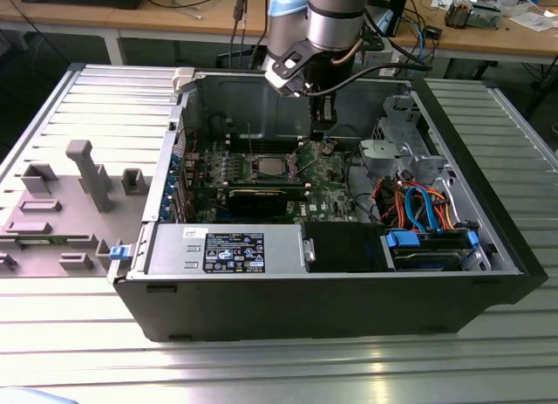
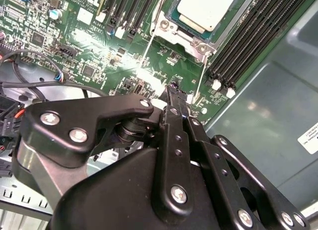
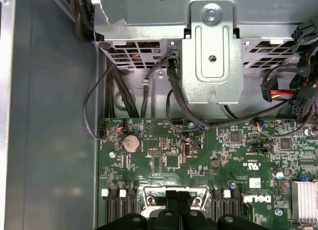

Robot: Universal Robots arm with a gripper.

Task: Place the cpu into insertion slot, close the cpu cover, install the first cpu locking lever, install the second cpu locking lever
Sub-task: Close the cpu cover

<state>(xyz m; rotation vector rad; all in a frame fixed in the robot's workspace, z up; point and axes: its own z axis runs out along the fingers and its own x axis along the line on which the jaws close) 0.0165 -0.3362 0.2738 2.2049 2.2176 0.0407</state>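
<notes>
Slatted metal table point(image 1: 78, 352) is carrying an open PC case point(image 1: 349, 299). Gripper point(image 1: 321, 135) is hanging over the motherboard point(image 1: 336, 173), just beside the insertion slot point(image 3: 149, 195). Fingers point(image 3: 171, 202) are pressing together with nothing visible between them. Can't tell whether the tips touch anything. Second wrist view is showing the cpu point(image 2: 206, 6) sitting under the cpu cover point(image 2: 185, 35), with wire levers point(image 2: 200, 78) running toward the fingertips. First wrist view is showing the coin cell point(image 3: 130, 143) and drive cage point(image 3: 211, 46).
</notes>
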